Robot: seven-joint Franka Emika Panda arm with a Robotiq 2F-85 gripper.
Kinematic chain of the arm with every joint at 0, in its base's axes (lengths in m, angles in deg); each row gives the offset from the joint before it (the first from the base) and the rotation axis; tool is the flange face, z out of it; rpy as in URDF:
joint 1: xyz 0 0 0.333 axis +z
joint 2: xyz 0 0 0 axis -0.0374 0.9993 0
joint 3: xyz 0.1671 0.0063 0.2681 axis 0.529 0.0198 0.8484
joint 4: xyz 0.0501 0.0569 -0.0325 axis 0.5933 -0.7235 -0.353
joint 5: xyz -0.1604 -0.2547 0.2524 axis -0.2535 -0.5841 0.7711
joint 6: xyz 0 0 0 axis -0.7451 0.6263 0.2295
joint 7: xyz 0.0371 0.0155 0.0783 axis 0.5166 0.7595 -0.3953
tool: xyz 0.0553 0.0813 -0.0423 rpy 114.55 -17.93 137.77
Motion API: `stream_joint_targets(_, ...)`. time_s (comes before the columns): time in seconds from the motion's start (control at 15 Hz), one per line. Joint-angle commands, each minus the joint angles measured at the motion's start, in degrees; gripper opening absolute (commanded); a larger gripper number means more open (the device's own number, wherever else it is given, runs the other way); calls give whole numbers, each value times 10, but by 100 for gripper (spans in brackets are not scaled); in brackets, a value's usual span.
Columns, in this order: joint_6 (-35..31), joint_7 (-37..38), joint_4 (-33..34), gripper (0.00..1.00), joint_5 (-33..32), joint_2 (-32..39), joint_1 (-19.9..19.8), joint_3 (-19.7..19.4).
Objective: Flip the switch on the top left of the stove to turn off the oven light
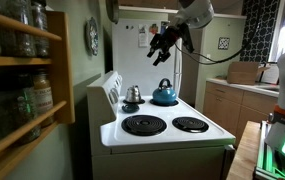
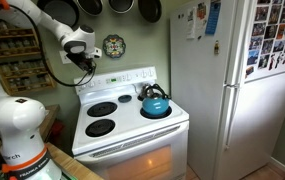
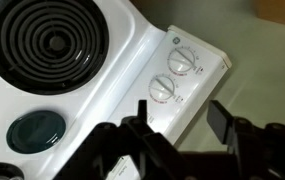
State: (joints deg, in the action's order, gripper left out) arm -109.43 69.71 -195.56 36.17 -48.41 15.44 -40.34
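Note:
The white stove with black coil burners stands in both exterior views. Its oven window glows with light. Its raised back control panel also shows in the wrist view with two round knobs. I cannot make out a switch. My gripper is open and empty. It hovers in the air above the left end of the panel, apart from it, as an exterior view also shows. In the wrist view its two dark fingers frame the panel's edge.
A blue kettle sits on a front burner, with a small silver pot beside it. A tall white fridge stands right of the stove. Wooden shelves with jars are close to its left. Pans hang on the wall.

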Motion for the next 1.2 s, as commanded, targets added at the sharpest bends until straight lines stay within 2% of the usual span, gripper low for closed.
stream_joint_targets(0.0,-10,-46,47,33,100,73,-11,10)
stream_joint_targets(0.13,-12,-46,71,18,135,109,-22,22)
stream_joint_targets(0.33,-42,-29,101,0,156,159,-38,41)
stream_joint_targets(0.53,-86,-8,125,0,143,206,-46,55)
stream_joint_targets(0.73,-73,25,153,0,86,253,-46,66)
stream_joint_targets(0.8,-73,-1,129,0,116,220,-53,67)
stream_joint_targets(1.13,-73,1,137,1,112,229,-57,72)
